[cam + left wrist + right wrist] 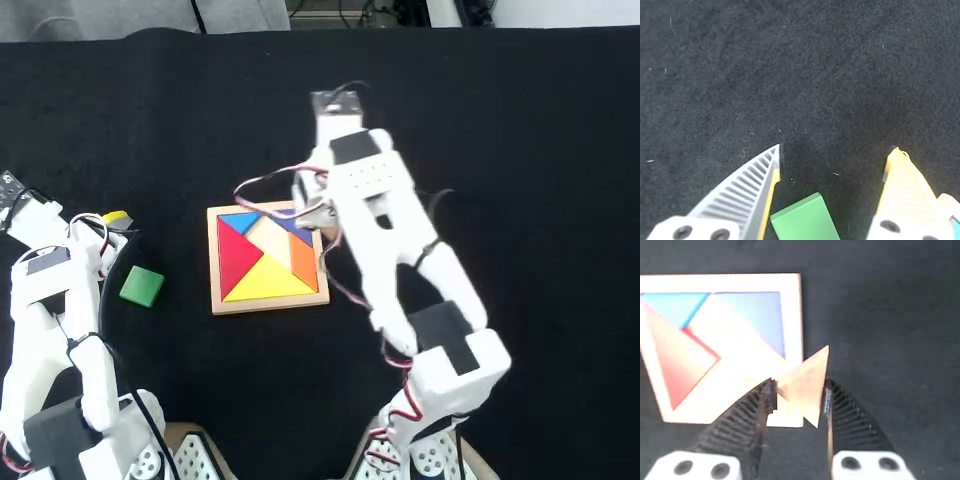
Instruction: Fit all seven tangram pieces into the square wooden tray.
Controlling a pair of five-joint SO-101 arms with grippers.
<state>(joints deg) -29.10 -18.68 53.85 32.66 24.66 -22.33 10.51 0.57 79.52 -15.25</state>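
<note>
Pinching a pale orange wooden triangle in the right gripper beside the square wooden tray rim, seemingly for seating, left gripper spread by a green square block.

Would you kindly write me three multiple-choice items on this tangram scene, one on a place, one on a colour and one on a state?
1. Where does the green piece lie?
A. inside the tray
B. on the black cloth beside the tray
C. in the right gripper

2. What colour is the large triangle along the tray's left side in the high view?
A. red
B. green
C. white

3. What state is the right gripper in?
A. open and empty
B. shut on a pale triangle
C. shut on the green piece

Answers:
1 B: the green piece sits on the cloth left of the tray, by the open left gripper.
2 A: that piece is plainly red.
3 B: its fingers clamp the pale triangle near the tray's corner.
</note>
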